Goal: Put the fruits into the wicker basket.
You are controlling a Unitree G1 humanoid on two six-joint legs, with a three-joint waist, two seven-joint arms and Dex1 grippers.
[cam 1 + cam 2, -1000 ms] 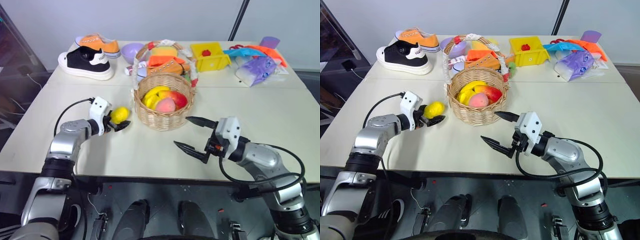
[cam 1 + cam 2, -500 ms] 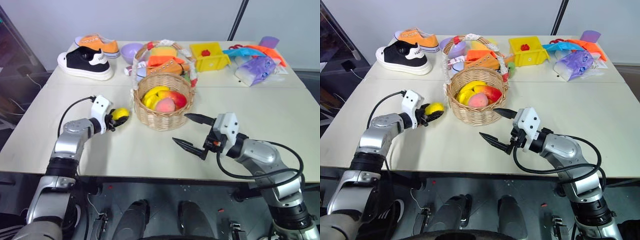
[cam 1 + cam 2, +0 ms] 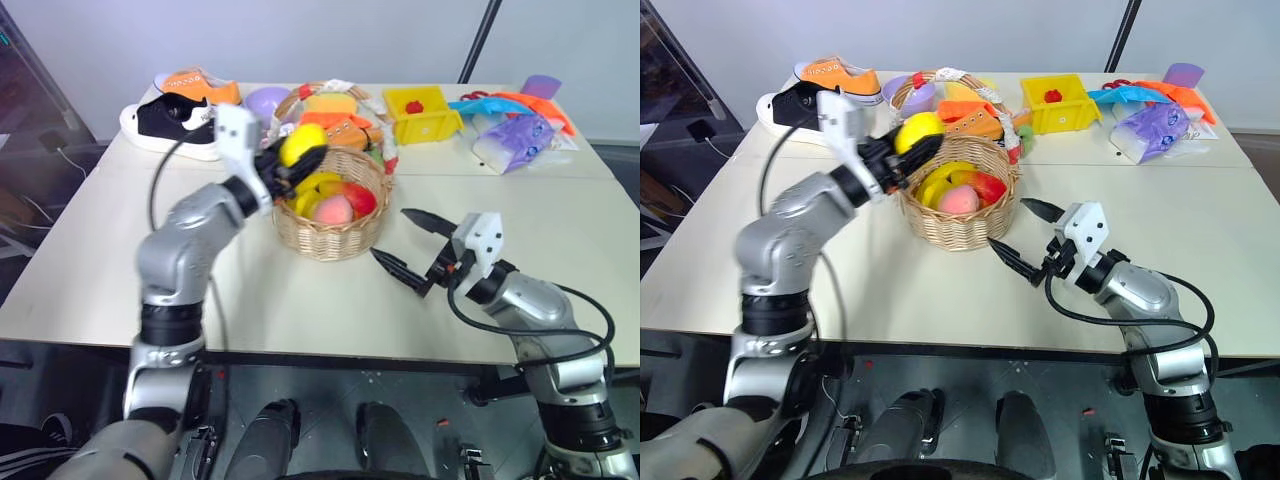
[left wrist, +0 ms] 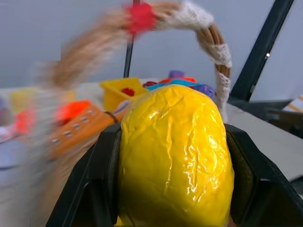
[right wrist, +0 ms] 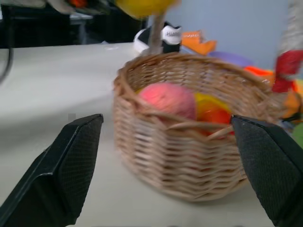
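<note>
The left gripper (image 3: pixel 298 160), clamped on the lemon (image 3: pixel 300 144), has swung up from the table (image 3: pixel 560 215) to hover over the far-left rim of the basket (image 3: pixel 333 235), in which the peach (image 3: pixel 333 208) already lies. The right gripper (image 3: pixel 408 245) waits beside the basket, fingers spread wide and empty.

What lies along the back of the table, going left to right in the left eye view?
Black sneaker → purple bowl → yellow bin → purple bag.
</note>
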